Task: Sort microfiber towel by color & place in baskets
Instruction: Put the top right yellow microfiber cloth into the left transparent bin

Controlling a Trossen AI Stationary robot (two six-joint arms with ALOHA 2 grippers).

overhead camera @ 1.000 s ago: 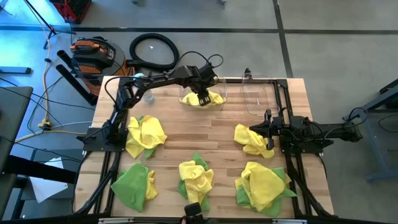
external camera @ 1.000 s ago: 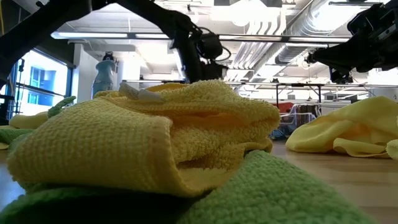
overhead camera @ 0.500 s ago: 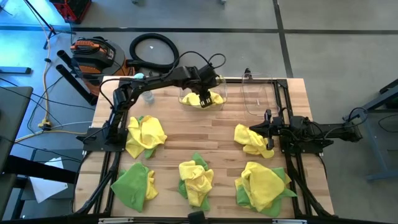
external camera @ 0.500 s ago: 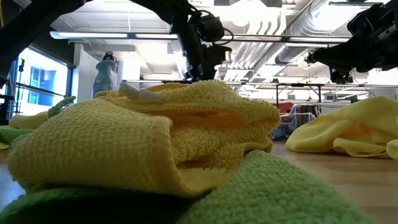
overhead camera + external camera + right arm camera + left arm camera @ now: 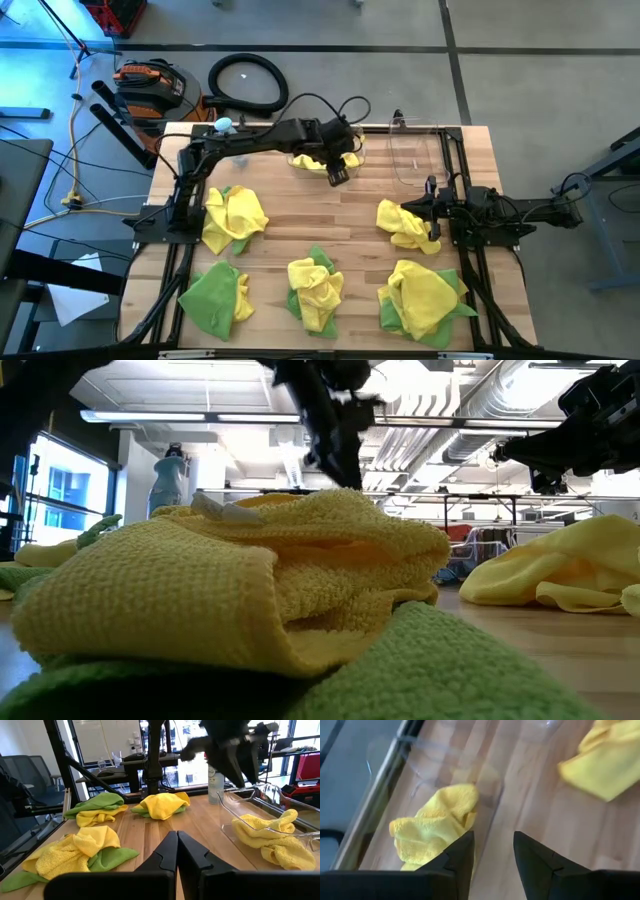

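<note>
My left gripper [image 5: 339, 174] empty, fingers apart, just over the near rim of the wider basket [image 5: 300, 160] (yellow towel [image 5: 437, 825] inside) | next yellow towel [image 5: 406, 226] lies toward my right | my right gripper [image 5: 424, 208], fingers together, is nearer.

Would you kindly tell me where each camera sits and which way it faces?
High: overhead, straight down; both arms, left gripper at the basket.
Low: table height, behind a yellow towel; arms overhead.
Left wrist: past open fingers into that basket.
Right wrist: past shut right gripper across the table.
Shared: the basket's yellow towel.
</note>
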